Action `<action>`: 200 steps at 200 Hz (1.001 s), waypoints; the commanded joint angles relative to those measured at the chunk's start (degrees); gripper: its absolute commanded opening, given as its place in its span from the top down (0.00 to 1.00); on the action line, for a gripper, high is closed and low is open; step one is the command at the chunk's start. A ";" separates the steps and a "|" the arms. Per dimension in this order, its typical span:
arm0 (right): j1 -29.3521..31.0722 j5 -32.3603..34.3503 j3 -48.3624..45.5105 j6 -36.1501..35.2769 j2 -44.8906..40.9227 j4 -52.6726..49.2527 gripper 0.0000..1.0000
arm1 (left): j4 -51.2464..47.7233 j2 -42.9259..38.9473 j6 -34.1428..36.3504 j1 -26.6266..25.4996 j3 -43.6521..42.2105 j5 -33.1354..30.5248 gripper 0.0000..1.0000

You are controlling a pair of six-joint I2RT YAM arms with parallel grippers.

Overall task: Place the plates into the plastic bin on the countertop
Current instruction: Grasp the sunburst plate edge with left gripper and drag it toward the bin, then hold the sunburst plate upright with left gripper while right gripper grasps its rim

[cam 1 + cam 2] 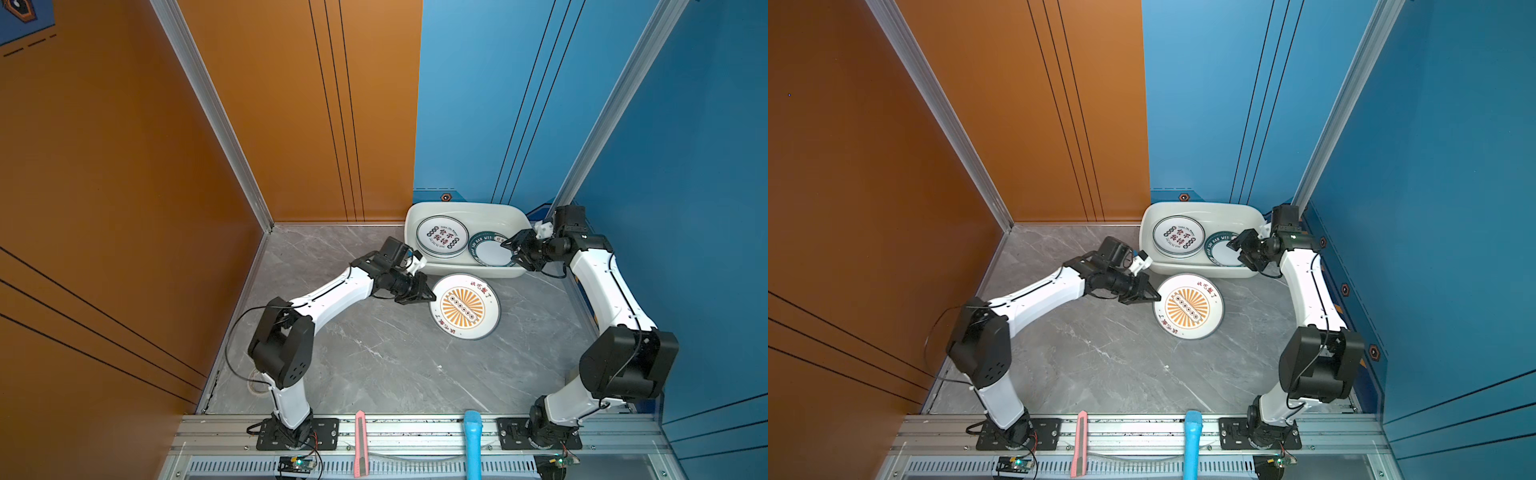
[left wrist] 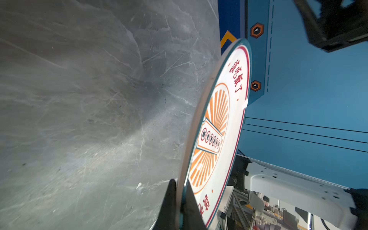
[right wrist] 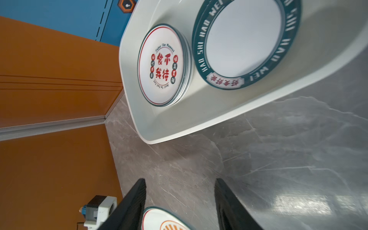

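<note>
Left gripper (image 1: 430, 296) pinches the rim of the orange sunburst plate (image 1: 463, 307), tilted off the table (image 1: 374, 365) just beside the plastic bin (image 1: 465, 204) (probably to lift it in); right gripper (image 1: 514, 252) hangs spread, empty.

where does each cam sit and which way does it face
Both top views: high on the rail side, looking down at the countertop and plastic bin; both arms show whole.
Left wrist: behind the left gripper, facing along the sunburst plate it pinches, toward the blue wall; fingertips and right arm show.
Right wrist: behind the open right gripper, facing the bin's stacked plates; two fingers show.
Shared: both wrist views catch the sunburst plate.
</note>
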 commanded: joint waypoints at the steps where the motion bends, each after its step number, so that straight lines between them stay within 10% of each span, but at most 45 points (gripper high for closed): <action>1: 2.53 -4.93 3.57 -1.37 2.68 4.58 0.41 | -2.32 -4.54 0.85 5.08 -2.20 3.78 1.00; 94: 10.64 -18.82 18.04 -5.17 17.95 6.43 0.39 | -9.14 -6.14 3.55 21.78 1.11 7.04 1.00; 200: 16.43 -27.03 24.47 -6.69 28.07 6.49 0.41 | -9.37 1.02 1.50 24.11 8.03 5.77 1.00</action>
